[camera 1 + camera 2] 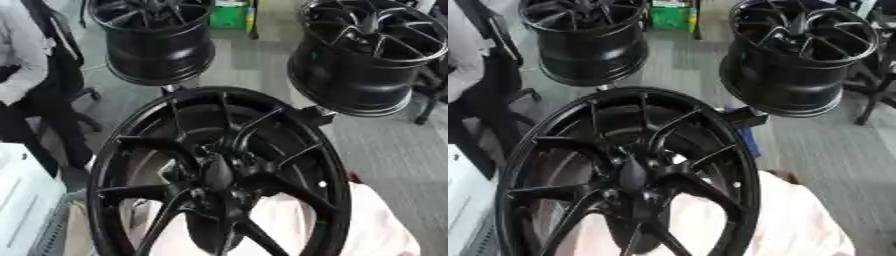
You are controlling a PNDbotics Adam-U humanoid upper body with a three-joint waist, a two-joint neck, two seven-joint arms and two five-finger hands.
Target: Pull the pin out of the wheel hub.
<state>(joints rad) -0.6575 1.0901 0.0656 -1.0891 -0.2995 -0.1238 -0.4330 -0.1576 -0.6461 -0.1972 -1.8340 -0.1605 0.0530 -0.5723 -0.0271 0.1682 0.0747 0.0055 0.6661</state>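
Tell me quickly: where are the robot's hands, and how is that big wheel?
Neither hand in view. Large black spoked alloy wheel close in front, hub facing camera; pin not discernible. Two more black wheels behind it.

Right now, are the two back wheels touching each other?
Apart. The left eye view shows a strip of grey floor plainly separating the left back wheel from the right back wheel.
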